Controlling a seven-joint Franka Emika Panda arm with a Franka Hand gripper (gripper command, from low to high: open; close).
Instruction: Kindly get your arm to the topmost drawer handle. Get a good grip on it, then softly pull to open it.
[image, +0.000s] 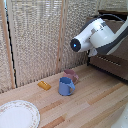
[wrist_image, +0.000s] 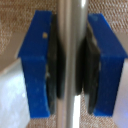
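The white arm (image: 97, 35) reaches to the exterior view's right, against the dark brown drawer (image: 112, 62), and its own bulk hides the gripper there. In the wrist view the silver drawer handle (wrist_image: 71, 30) runs as a bar between the two blue fingers (wrist_image: 35, 65). The dark pads press on the bar from both sides, so the gripper (wrist_image: 71, 65) is shut on it. In the exterior view the handle itself does not show.
On the wooden table (image: 90, 105) stand a blue mug (image: 65, 86) and a pinkish mug (image: 71, 75) just behind it. An orange block (image: 44, 85) and a patterned white plate (image: 17, 114) lie further to the exterior view's left. A woven screen (image: 35, 40) backs the scene.
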